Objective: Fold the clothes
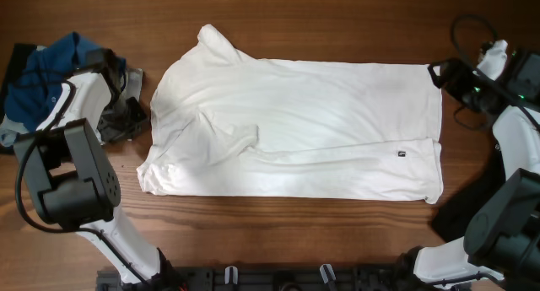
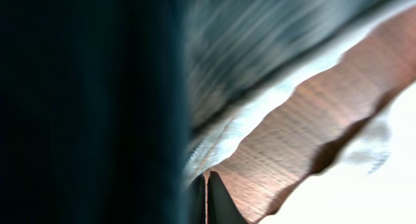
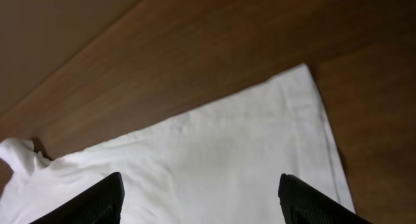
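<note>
Mostly unfolded: the white shirt was found spread flat across the middle of the table, collar toward the left, hem toward the right, its small dark label near the lower right corner. One sleeve was seen turned in over the chest. The near side was also seen folded in lengthwise over the body, but the bulk of the folding was judged left to do. A pile of blue and grey garments was heaped at the far left edge, unsorted. The left hand was seen closed tight beside that pile, near the shirt's collar side; whether cloth was pinched could not be told. The right hand was held wide and empty, just above the hem's upper corner. Bare wood was noted above and below the shirt, and the hem corners lay flat and free for gripping.
</note>
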`<action>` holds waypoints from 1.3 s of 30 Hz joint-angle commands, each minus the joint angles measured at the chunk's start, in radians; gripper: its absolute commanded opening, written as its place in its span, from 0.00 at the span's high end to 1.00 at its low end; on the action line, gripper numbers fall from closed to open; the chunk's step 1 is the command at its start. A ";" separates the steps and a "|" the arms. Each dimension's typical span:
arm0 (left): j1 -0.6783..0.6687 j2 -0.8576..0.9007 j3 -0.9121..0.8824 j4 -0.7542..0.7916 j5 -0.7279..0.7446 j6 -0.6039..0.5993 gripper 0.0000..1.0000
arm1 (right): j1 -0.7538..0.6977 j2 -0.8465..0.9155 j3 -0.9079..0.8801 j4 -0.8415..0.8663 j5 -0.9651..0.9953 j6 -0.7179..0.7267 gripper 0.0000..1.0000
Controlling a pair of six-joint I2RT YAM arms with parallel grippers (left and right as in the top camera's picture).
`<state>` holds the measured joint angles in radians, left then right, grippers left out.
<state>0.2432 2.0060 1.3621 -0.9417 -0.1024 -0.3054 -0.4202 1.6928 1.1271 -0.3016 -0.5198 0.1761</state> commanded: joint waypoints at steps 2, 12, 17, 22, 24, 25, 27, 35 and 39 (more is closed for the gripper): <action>0.005 -0.051 -0.006 0.026 0.110 -0.008 0.91 | 0.063 0.040 -0.004 0.037 0.135 -0.065 0.24; -0.037 -0.142 -0.006 0.171 0.499 0.180 0.75 | 0.068 0.232 0.010 0.166 0.273 -0.041 0.24; -0.096 -0.152 -0.006 0.235 0.498 0.198 0.71 | 0.068 0.290 0.060 0.170 0.306 0.001 0.25; -0.149 -0.152 -0.006 0.252 0.486 0.198 0.67 | 0.066 0.318 0.098 0.200 0.332 0.037 0.28; -0.163 -0.152 -0.006 0.259 0.464 0.198 0.67 | 0.066 0.326 0.098 0.235 0.332 0.037 0.28; -0.168 -0.152 -0.006 0.264 0.459 0.197 0.67 | 0.066 0.329 0.098 0.246 0.333 0.037 0.28; -0.177 -0.152 -0.006 0.269 0.457 0.196 0.67 | 0.066 0.340 0.098 0.276 0.333 0.037 0.28; -0.186 -0.152 -0.006 0.269 0.457 0.193 0.69 | 0.066 0.412 0.098 0.369 0.340 0.037 0.28; -0.187 -0.152 -0.006 0.269 0.458 0.193 0.70 | 0.067 0.447 0.098 0.422 0.294 0.048 0.30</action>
<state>0.0589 1.8713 1.3602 -0.6758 0.3645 -0.1314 -0.3504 2.1002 1.2098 0.0948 -0.1947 0.2047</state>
